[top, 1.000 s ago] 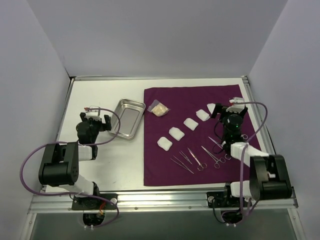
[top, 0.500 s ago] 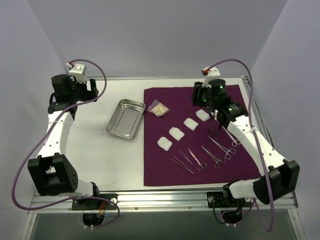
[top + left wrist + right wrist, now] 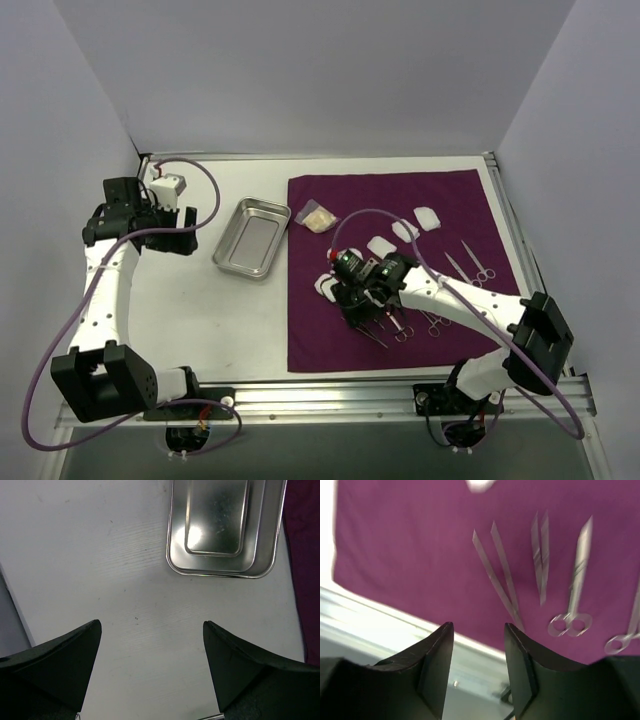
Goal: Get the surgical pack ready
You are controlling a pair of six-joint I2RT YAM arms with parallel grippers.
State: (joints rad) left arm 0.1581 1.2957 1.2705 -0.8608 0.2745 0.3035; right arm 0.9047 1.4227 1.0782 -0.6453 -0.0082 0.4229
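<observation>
Pale walls enclose the white tabletop (image 3: 200, 330) on the left, far and right sides. A metal rail (image 3: 330, 392) runs along the near edge above the arm bases.

**Layout**
- The purple cloth (image 3: 310, 345) covers the right half of the tabletop. Its right edge lies near the right rail, and its near edge stops short of the near rail, leaving a narrow white strip.
- The steel tray (image 3: 250, 240) sits on bare tabletop just beside the cloth's left edge, empty and slightly tilted to the cloth edge.
- Open tabletop extends from the tray to the left wall and down to the near rail.

**Items on the cloth**
- The gauze pads (image 3: 427, 217) lie in a diagonal row descending to the left. The lowest pad is partly hidden by the right arm.
- A crumpled cream packet (image 3: 319, 218) lies near the far left corner of the cloth.
- Two scissor-handled instruments (image 3: 468, 264) lie apart on the right side.
- Tweezers (image 3: 495, 570) and further ring-handled instruments lie near the cloth's near edge. They are blurred in the wrist view.

**Claws**
- The left claw (image 3: 150, 670) is spread wide above bare tabletop, with the tray ahead of it. It holds nothing.
- The right claw (image 3: 479, 670) hangs over the near edge of the cloth. Its fingers are partly drawn in with a gap between them, and nothing is pinched.
</observation>
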